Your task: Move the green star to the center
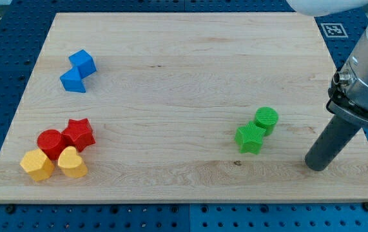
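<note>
Now my tip rests bare on the wooden board, gripping nothing, right of the green star touching the green cylinder.

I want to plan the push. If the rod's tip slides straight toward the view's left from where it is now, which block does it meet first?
Probably the green star. My tip sits to its right and slightly lower, so contact may be glancing or missed. The green cylinder lies higher.
</note>
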`<state>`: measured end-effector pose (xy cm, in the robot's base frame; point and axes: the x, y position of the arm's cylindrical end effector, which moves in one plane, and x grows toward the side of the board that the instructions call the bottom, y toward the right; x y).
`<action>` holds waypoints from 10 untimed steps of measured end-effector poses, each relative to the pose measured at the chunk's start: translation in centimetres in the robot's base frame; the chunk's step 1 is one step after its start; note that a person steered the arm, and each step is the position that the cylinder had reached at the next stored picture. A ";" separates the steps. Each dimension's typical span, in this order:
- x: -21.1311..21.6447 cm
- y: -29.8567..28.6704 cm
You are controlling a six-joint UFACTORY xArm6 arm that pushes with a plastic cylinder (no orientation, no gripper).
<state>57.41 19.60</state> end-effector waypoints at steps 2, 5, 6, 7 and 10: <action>-0.4 -7.1; -3.8 -12.1; -5.6 -13.4; -6.6 -13.4; -7.7 -11.6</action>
<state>49.68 7.97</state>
